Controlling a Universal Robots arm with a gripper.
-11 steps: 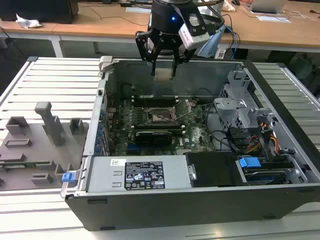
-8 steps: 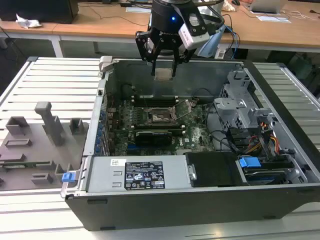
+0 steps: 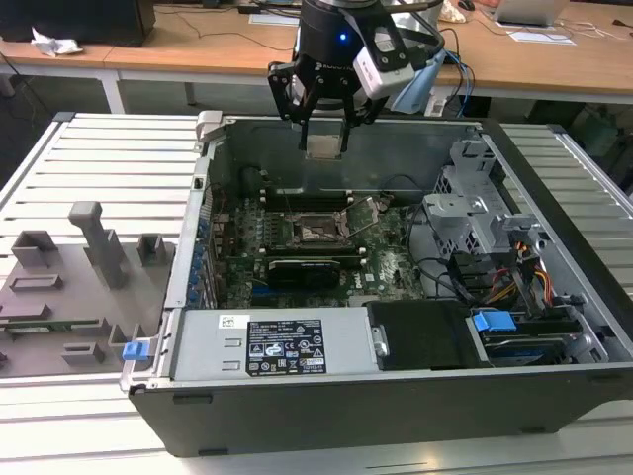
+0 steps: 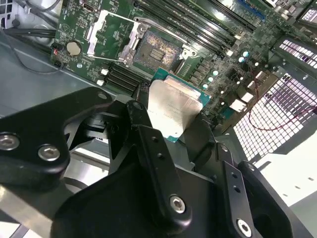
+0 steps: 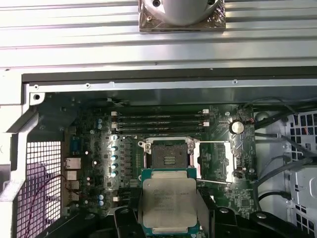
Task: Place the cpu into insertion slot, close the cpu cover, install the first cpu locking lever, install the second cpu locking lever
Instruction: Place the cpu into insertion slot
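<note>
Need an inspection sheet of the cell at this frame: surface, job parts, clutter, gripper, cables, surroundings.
Surface: slatted metal table, with an open computer case on it.
Job's things: cpu held in the gripper above the motherboard, apart from the insertion slot; slot bare; cpu cover swung open beside it.
Clutter: grey fixture tray on the exterior view's left of the case.
Gripper: shut on cpu.
Cables: wire bundle inside the case, on the exterior view's right.
Surroundings: wooden desks behind, crumpled paper on one.

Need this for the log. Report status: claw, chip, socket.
Claw shut on chip, hanging over the open case. Socket bare, cover swung open. Nothing seen between chip and socket.
</note>
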